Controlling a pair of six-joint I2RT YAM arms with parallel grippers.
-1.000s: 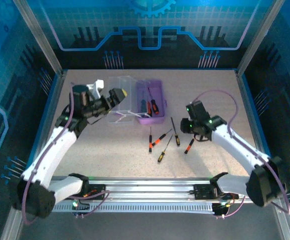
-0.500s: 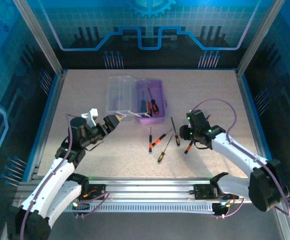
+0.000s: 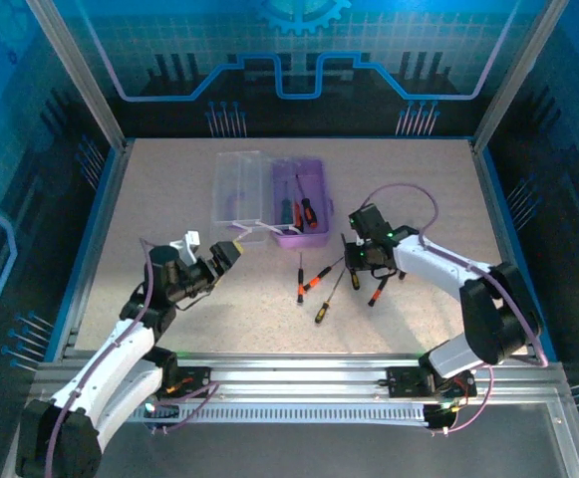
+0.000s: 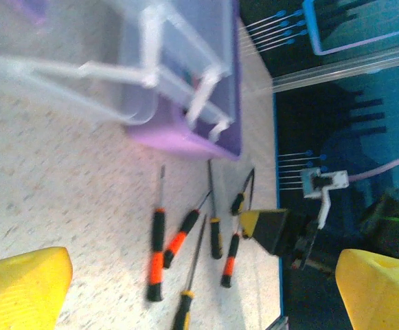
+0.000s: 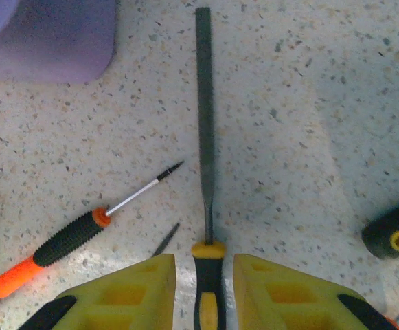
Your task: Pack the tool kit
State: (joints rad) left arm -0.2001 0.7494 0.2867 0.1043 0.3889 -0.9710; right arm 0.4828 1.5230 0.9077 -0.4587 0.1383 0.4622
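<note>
The purple case [image 3: 314, 237] lies open at the table's middle back, its clear lid [image 3: 239, 189] folded out to the left. Two or three screwdrivers [image 3: 304, 209] lie inside it. Several more screwdrivers [image 3: 314, 279] are loose on the table in front of the case. My right gripper [image 3: 354, 257] is low over them, open. Its yellow fingers [image 5: 281, 292] straddle the black-and-yellow handle [image 5: 208, 295] of a flat-shafted tool, with a gap on each side. My left gripper [image 3: 227, 251] hovers open and empty to the left of the loose screwdrivers [image 4: 156, 254], facing the case [image 4: 185, 134].
A black-and-orange screwdriver [image 5: 62, 244] lies just left of the right fingers, with a black handle end [image 5: 395, 237] to their right. The case corner [image 5: 48, 41] is close ahead. Blue enclosure walls [image 3: 100, 189] border the table.
My left arm has pulled back from the lid toward the near left. My right gripper has moved left and down onto the yellow-handled tool.
</note>
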